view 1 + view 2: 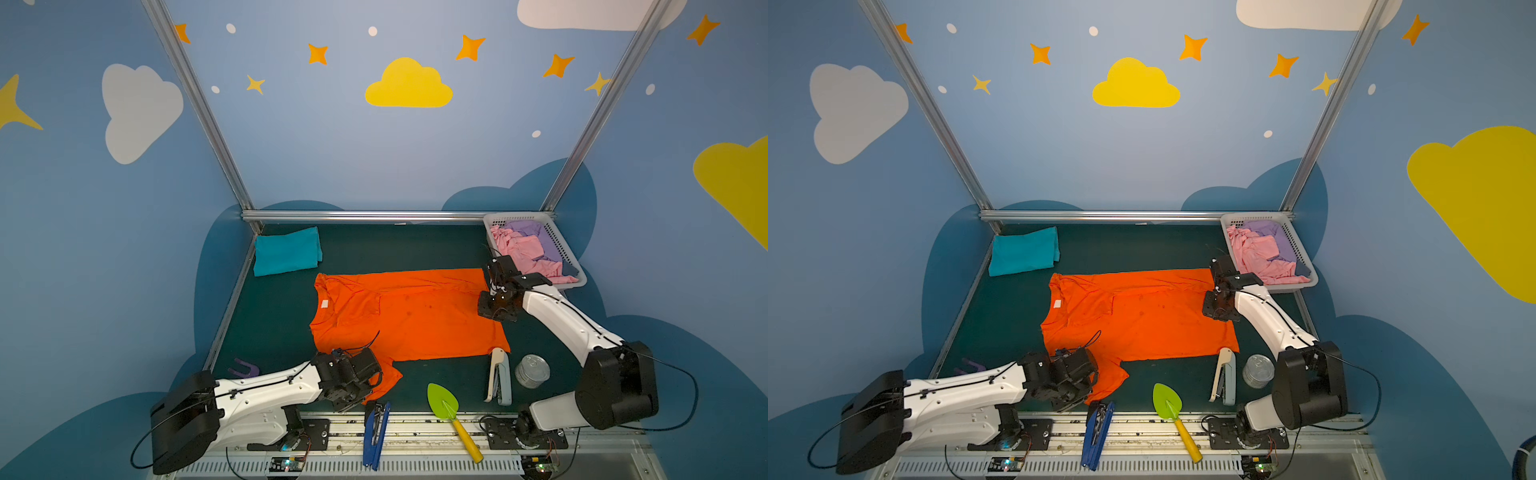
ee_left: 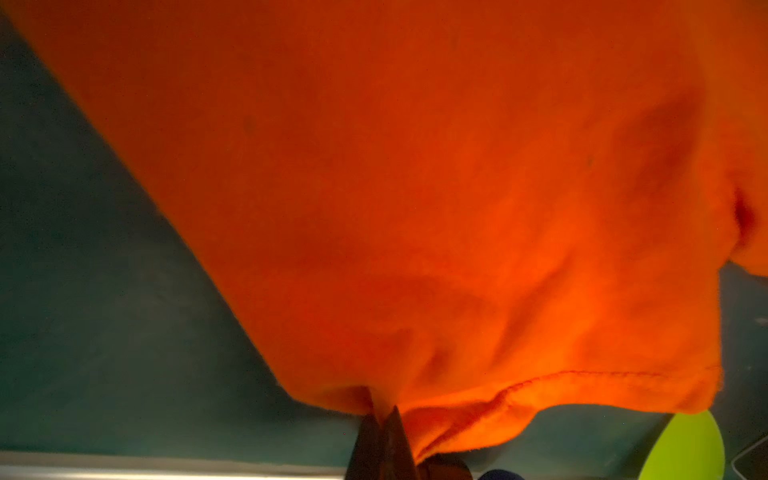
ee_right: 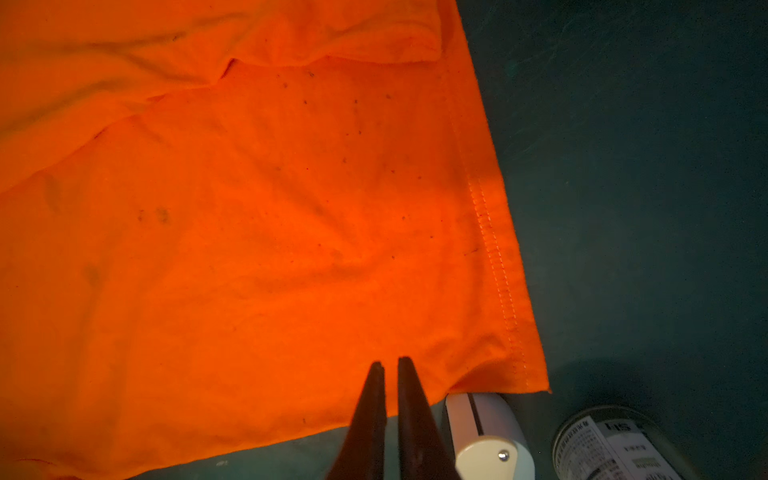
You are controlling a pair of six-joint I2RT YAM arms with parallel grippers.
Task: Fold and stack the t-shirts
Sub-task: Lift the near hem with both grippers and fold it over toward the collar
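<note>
Left jaws: clenched on the sleeve hem of the orange t-shirt (image 2: 415,187), cloth bunched at the pinch. Right jaws: drawn to a thin slit, grasping nothing, tips above the same shirt near its bottom hem, contact not discernible; stapler (image 3: 482,432) and tin can (image 3: 615,444) near them, both cut off. The orange t-shirt lies spread on the desk (image 1: 374,249) between the two jaws; folded teal t-shirt (image 1: 286,250) well beyond the left jaws; tips hidden in both top views.

Spread shirt (image 1: 409,316) at the centre of the table (image 1: 415,249); folded shirt (image 1: 286,251) behind it to the left; basket (image 1: 519,216) with clothes (image 1: 523,249) at the far right corner. Before the spread shirt, left to right: hand tool (image 1: 376,432), trowel (image 1: 444,401), stapler (image 1: 498,376), can (image 1: 532,371). Left gripper (image 2: 384,419) at its near sleeve, right gripper (image 3: 390,365) over its right part.
</note>
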